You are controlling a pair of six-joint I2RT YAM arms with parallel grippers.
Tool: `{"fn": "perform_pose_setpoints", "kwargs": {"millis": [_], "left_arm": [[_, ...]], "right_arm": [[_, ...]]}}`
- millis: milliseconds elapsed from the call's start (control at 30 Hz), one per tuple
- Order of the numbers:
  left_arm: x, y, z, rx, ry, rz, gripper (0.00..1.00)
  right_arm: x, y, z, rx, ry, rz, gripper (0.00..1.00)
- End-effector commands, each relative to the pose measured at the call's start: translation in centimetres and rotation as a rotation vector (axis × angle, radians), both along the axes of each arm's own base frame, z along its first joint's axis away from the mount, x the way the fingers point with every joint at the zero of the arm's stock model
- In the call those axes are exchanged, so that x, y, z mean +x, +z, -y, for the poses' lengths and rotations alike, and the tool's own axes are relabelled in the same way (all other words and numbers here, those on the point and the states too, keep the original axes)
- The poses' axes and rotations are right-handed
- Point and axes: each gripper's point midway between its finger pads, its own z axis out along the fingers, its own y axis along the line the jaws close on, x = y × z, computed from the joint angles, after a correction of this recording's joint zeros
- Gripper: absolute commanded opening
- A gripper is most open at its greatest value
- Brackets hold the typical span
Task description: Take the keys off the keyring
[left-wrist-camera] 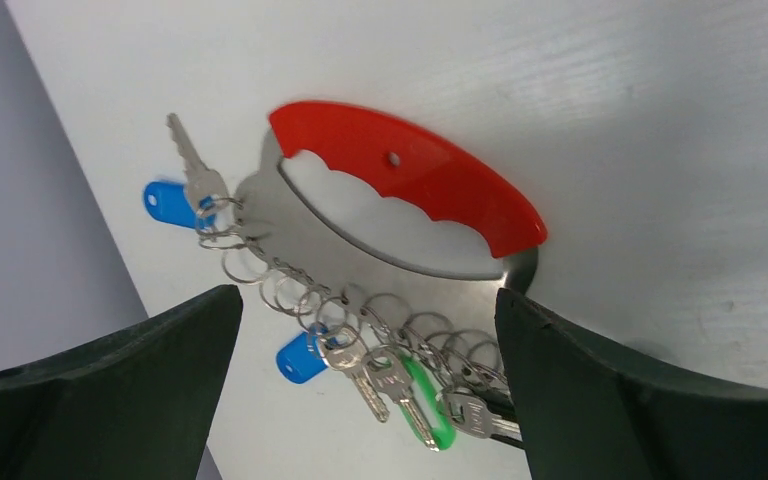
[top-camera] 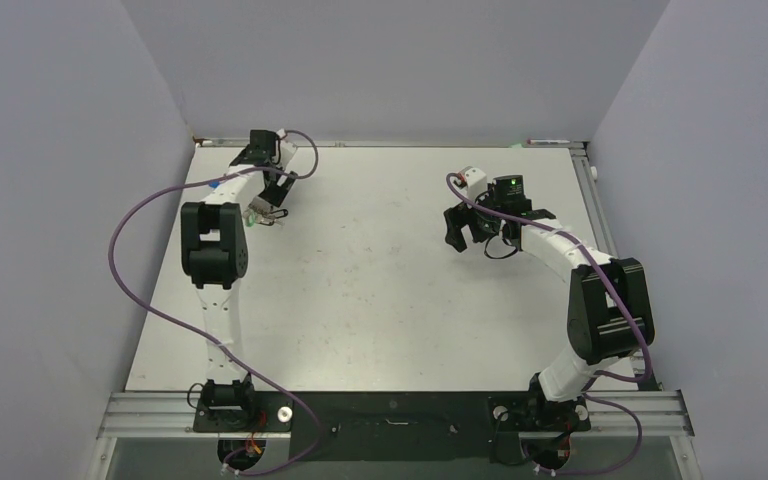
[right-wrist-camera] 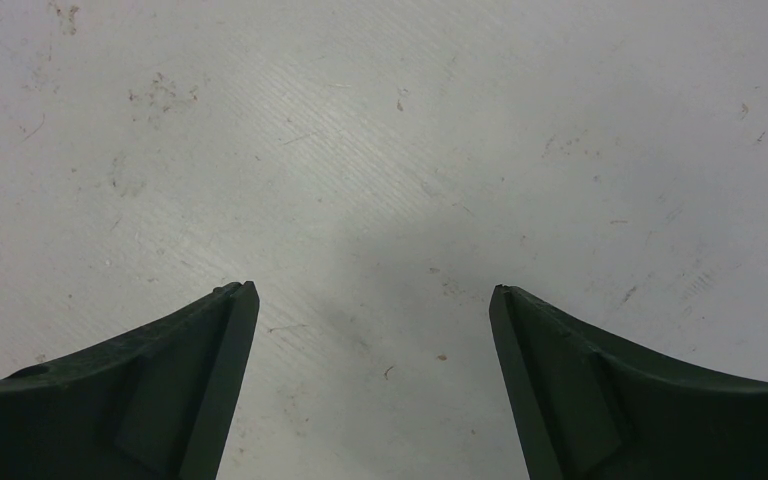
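The keyring (left-wrist-camera: 410, 185) lies flat on the white table, with a bright red arc on top and a silvery-grey arc (left-wrist-camera: 290, 225) below. Several small split rings hang along the silvery arc and carry the keys (left-wrist-camera: 385, 380), two blue tags (left-wrist-camera: 165, 203) and a green tag (left-wrist-camera: 425, 400). My left gripper (left-wrist-camera: 367, 293) is open just above the bunch, one finger on each side, holding nothing. In the top view the left gripper (top-camera: 268, 200) is at the far left of the table, over the keys (top-camera: 260, 216). My right gripper (right-wrist-camera: 373, 288) is open and empty over bare table; it also shows in the top view (top-camera: 465, 232).
The left wall runs close beside the keyring (left-wrist-camera: 20, 200). The table's back edge (top-camera: 390, 143) is just behind the left wrist. Purple cables (top-camera: 125, 270) loop off both arms.
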Motion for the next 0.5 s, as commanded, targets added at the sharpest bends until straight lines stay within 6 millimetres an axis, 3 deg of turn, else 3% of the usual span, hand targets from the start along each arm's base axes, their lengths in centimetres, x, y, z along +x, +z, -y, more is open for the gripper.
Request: {"fn": "perform_pose_setpoints", "kwargs": {"millis": [0,200,467], "left_arm": [[-1.2,-0.5,1.1,0.017,-0.057,-0.024,0.96],[-3.1,-1.9,2.4,-0.028,-0.084,-0.079,0.96],[-6.9,-2.4,8.3,-0.164,-0.188,-0.163,0.96]], "right_arm": [[1.3,1.8,-0.1,0.019,-0.008,0.056,0.9],[1.2,1.8,0.0,0.024,-0.006,0.053,0.9],[1.3,1.9,0.1,0.032,-0.01,0.053,0.9]]}}
